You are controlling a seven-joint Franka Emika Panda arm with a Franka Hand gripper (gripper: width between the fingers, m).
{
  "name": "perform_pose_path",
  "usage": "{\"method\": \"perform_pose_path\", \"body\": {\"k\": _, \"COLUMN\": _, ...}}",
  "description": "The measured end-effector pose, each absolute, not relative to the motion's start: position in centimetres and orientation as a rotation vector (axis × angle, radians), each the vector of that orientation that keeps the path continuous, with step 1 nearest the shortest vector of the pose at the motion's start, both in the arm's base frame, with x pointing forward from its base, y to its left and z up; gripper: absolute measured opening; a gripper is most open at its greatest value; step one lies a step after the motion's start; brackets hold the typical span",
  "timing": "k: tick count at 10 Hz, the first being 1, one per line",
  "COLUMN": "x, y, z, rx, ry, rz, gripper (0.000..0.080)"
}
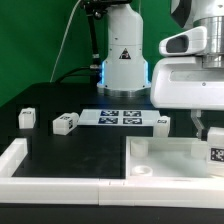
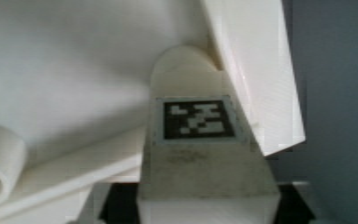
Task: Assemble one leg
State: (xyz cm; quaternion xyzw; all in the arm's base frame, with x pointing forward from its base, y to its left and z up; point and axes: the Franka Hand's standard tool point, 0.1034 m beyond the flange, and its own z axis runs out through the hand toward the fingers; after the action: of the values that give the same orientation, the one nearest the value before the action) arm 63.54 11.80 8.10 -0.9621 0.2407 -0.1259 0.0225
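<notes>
So here's where we're at: the leg (image 2: 197,150) is in hand. In the wrist view the fingers (image 2: 108,208) look clenched on its two sides, tag facing the camera. In the exterior view it stands on the exterior view's right, in the near right corner of the square white tabletop (image 1: 165,158).

Our read is that pickup and carry are done and seating isn't. The leg's tip sits beside the tabletop's raised wall, and we can't tell whether it's over a socket. The corner sockets (image 1: 140,172) we can make out look empty.

Other stuff:
- the marker board (image 1: 122,117), mid-worktop
- one loose leg (image 1: 27,118) near the far left corner
- a second loose leg (image 1: 65,124) just beside the board
- a small tagged block (image 1: 160,122) at the board's other end
- a white raised border (image 1: 20,160) along the near edge

None of that is in our way. We reckon the tabletop's wall is the only thing to work around.
</notes>
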Motion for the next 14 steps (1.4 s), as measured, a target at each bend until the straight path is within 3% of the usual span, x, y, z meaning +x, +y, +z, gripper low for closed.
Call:
{"method": "perform_pose_path", "body": {"k": 5, "x": 63.03, "y": 11.24, "z": 7.96, "rx": -2.541, "ry": 1.607, "rz": -0.329, "gripper": 0.0294}}
{"method": "perform_pose_path", "body": {"k": 8, "x": 62.9, "y": 11.23, "z": 7.95, "rx": -2.54, "ry": 1.614, "rz": -0.327, "gripper": 0.0294}}
{"method": "perform_pose_path", "body": {"k": 10, "x": 63.09, "y": 11.31, "z": 8.13, "rx": -2.673, "ry": 1.416, "rz": -0.342, "gripper": 0.0546}}
{"method": "perform_pose_path", "body": {"k": 11, "x": 63.33, "y": 11.28, "z": 8.34, "rx": -2.795, "ry": 1.2, "rz": -0.355, "gripper": 0.0621}}
{"method": "perform_pose_path", "body": {"k": 14, "x": 63.63, "y": 10.72, "z": 8.42, "rx": -3.028, "ry": 0.613, "rz": -0.387, "gripper": 0.0647}}
